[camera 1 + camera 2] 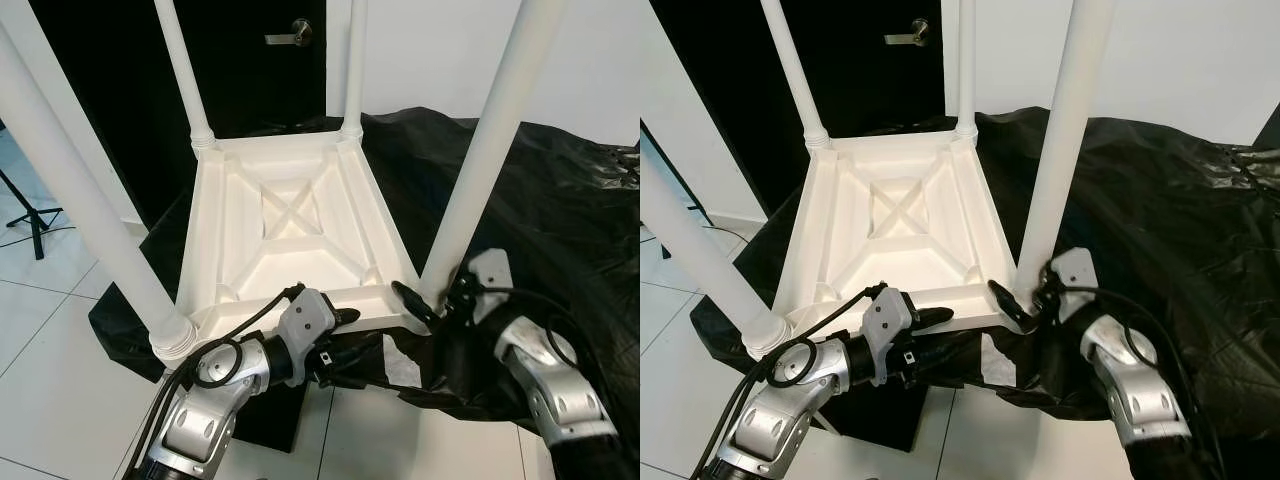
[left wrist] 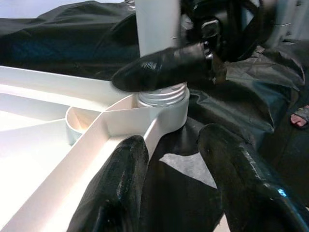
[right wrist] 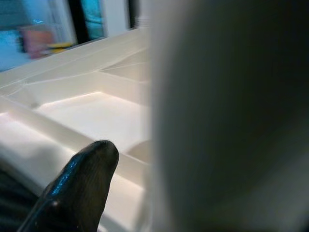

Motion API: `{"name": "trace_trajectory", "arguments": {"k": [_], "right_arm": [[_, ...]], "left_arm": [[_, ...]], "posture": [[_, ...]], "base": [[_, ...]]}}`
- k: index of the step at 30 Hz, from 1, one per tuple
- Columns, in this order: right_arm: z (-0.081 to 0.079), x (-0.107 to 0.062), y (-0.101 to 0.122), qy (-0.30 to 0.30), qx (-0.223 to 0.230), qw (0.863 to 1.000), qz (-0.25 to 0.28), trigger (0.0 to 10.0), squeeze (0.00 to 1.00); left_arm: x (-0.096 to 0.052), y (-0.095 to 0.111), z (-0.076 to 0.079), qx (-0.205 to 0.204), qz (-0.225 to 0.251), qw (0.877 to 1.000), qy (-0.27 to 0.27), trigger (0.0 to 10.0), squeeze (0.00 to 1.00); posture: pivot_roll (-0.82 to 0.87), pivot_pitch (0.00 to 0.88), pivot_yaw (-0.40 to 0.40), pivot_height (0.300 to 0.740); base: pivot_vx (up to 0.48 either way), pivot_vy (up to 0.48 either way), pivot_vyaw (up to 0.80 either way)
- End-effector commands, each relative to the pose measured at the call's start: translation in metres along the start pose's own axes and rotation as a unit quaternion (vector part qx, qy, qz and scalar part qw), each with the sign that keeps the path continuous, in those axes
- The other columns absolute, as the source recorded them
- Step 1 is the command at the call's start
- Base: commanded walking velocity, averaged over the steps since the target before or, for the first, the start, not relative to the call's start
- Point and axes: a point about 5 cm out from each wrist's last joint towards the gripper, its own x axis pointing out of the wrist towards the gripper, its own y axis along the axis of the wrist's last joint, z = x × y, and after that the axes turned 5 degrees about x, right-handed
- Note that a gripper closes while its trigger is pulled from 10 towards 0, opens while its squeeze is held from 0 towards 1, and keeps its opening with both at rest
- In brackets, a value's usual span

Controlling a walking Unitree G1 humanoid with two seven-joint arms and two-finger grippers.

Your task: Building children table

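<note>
A white plastic children's table (image 1: 290,225) lies upside down on a black sheet, its legs pointing up. My right gripper (image 1: 420,297) is open around the near-right leg (image 1: 480,150) just above its threaded collar (image 2: 161,94); one black finger (image 2: 164,67) crosses the leg's front, the other is hidden behind it. My left gripper (image 1: 350,345) is open at the table's near rim. One of its fingers (image 2: 123,179) is over the rim's inner side and the other (image 2: 241,164) hangs over the sheet. The near-left leg (image 1: 70,180) stands in its corner socket.
The black plastic sheet (image 1: 560,200) spreads far to the right. A dark box (image 1: 270,415) supports the table's near edge. Two far legs (image 1: 180,60) rise before a black door with a lever handle (image 1: 290,35). A tripod foot (image 1: 35,215) stands on the white tiles at left.
</note>
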Motion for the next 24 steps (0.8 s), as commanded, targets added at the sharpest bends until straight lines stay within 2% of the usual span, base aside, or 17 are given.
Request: {"name": "trace_trajectory", "arguments": {"k": [1,2,3,13,18,19,24], "right_arm": [[0.001,0.003,-0.002,0.02,-0.01,1.0,-0.011,8.4,0.0],[0.001,0.003,-0.002,0.02,-0.01,1.0,-0.011,8.4,0.0],[0.001,0.005,-0.003,0.031,-0.011,0.999,-0.014,0.0,0.0],[-0.001,0.0,-0.012,0.031,0.009,0.999,-0.028,0.0,0.0],[-0.005,-0.002,-0.017,-0.022,0.019,0.999,-0.04,0.0,0.0],[-0.01,-0.002,-0.019,-0.051,0.029,0.998,-0.039,10.0,0.0],[-0.014,-0.003,-0.022,-0.108,0.041,0.992,-0.042,10.0,0.0]], "left_arm": [[0.001,-0.001,0.0,-0.001,-0.008,1.0,-0.004,10.0,0.0],[0.001,-0.001,0.0,-0.001,-0.008,1.0,-0.004,10.0,0.0],[0.002,-0.001,0.0,0.0,-0.009,1.0,-0.003,10.0,0.0],[0.0,-0.001,-0.003,0.001,-0.01,1.0,0.01,10.0,0.0],[0.0,0.0,-0.001,-0.002,-0.01,1.0,0.007,10.0,0.0],[0.0,0.0,-0.001,-0.004,-0.009,1.0,0.005,10.0,0.0],[0.0,0.0,0.0,-0.005,-0.008,1.0,0.003,10.0,0.0]], "posture": [[-0.04,0.0,0.012,0.74],[-0.04,0.0,0.012,0.74],[-0.03,0.0,0.006,0.74],[-0.02,0.0,-0.005,0.74],[-0.03,0.0,-0.001,0.74],[-0.03,0.0,0.002,0.74],[-0.04,0.0,0.007,0.74]], "base": [[0.0,0.0,0.0],[0.0,0.0,0.0],[0.0,0.0,0.0],[0.0,0.0,0.0],[0.0,0.0,0.0],[0.0,0.0,0.0],[0.0,0.0,0.0]]}}
